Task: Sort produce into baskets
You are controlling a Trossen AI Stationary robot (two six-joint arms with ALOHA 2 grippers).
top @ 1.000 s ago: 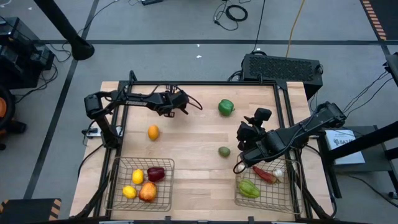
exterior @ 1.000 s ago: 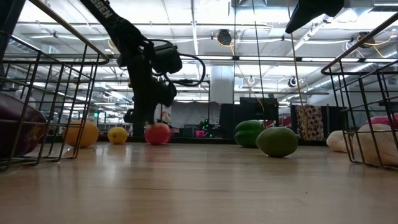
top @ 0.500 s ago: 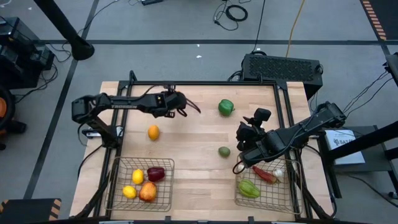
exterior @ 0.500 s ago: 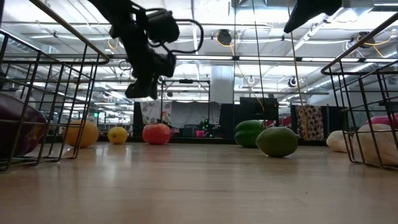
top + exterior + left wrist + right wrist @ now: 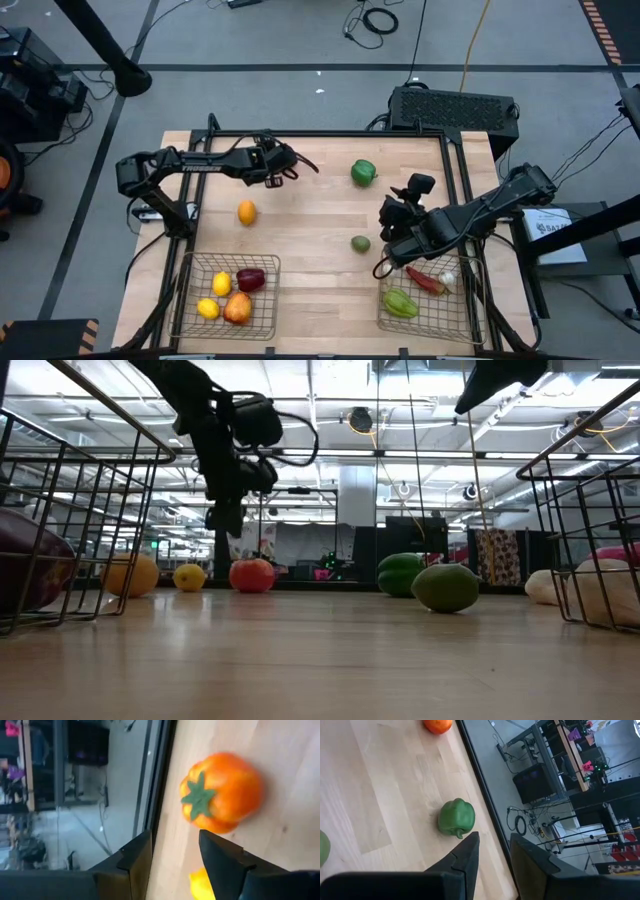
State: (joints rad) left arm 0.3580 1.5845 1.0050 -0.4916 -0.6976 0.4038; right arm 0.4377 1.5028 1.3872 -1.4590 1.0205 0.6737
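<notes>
1. You are looking at the left tool (image 5: 281, 163) hanging above the far left part of the wooden counter (image 5: 310, 290). In the left wrist view its fingers (image 5: 225, 862) are standing apart with a gap between them, and they are gripping nothing.
2. Straight ahead of this tool, an orange pepper-like piece with a green stem (image 5: 221, 791) is lying free on the counter. A yellow piece (image 5: 202, 885) is showing at the edge just beside it.
3. You are seeing the right tool (image 5: 385, 268) hovering over the right side, near the corner of the right basket (image 5: 470, 300). Its fingers (image 5: 465, 857) are standing narrowly apart, and nothing is showing between them.
4. The left basket (image 5: 190, 300) is sitting at the near left corner. It is holding two lemons (image 5: 221, 284), a dark red piece (image 5: 250, 279) and an orange-red fruit (image 5: 237, 308).
5. The right basket is holding a green pepper (image 5: 400, 303), a red chili (image 5: 426, 282) and a white garlic bulb (image 5: 447, 278).
6. Three more pieces are lying loose on the counter: an orange (image 5: 246, 212) on the left, a green bell pepper (image 5: 363, 172) towards the far edge, and a small green fruit (image 5: 360, 243) near the middle, just beside the right arm.
</notes>
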